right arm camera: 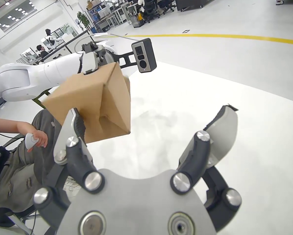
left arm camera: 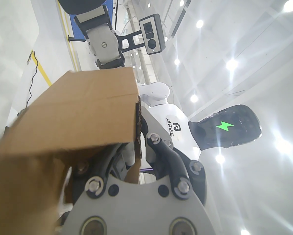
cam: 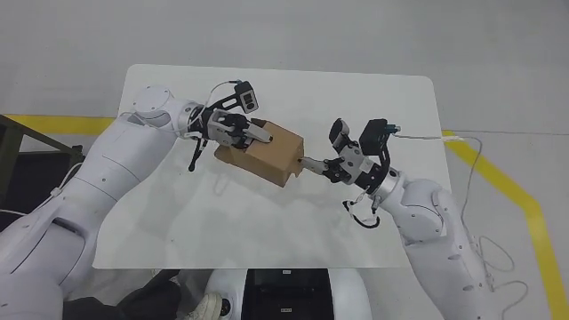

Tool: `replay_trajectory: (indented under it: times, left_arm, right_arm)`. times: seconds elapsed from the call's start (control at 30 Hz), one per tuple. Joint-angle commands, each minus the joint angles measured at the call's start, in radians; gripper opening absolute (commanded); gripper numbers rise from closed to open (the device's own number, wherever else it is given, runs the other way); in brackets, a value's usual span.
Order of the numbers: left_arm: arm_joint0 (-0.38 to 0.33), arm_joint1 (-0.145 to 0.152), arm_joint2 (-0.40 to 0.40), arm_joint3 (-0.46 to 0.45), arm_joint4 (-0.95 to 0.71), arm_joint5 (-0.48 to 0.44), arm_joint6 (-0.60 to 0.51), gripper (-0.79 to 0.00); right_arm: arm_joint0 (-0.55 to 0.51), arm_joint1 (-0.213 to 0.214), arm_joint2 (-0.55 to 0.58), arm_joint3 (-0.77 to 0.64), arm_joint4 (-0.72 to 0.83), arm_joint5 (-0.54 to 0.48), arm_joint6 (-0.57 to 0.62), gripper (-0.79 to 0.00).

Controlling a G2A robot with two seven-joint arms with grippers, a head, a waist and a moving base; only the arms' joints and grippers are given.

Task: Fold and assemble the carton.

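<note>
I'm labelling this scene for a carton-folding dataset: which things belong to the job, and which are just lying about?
Job: carton; left gripper, shut on one end; right gripper, open at the other end.
Just there: white table; yellow floor line.

Bright overhead light, starburst glare from ceiling lamps [left arm camera: 231, 64], soft shadows.

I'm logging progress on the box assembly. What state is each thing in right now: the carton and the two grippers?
carton: erected into a box shape, held tilted above the table, flaps on the end facing the right gripper folded inward.
left gripper: shut on one end of the carton.
right gripper: open, fingers spread wide, one finger at the carton's other end.
</note>
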Motion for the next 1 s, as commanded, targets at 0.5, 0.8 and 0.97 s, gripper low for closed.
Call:
replay_trajectory:
  times: [0.5, 0.8, 0.97]
  left_arm:
    - [0.002, 0.004, 0.001, -0.004, -0.006, 0.002, 0.0, -0.785]
    - [0.008, 0.006, 0.006, -0.024, -0.024, 0.006, 0.0, -0.785]
    - [0.009, 0.008, 0.012, -0.029, -0.024, 0.007, 0.0, -0.785]
  right_arm:
    - [-0.016, 0.007, -0.029, -0.021, -0.116, 0.009, -0.1, 0.0]
    - [-0.062, 0.016, -0.029, -0.07, -0.193, 0.033, -0.116, 0.0]
    - [-0.054, 0.018, -0.038, -0.066, -0.196, 0.034, -0.129, 0.0]
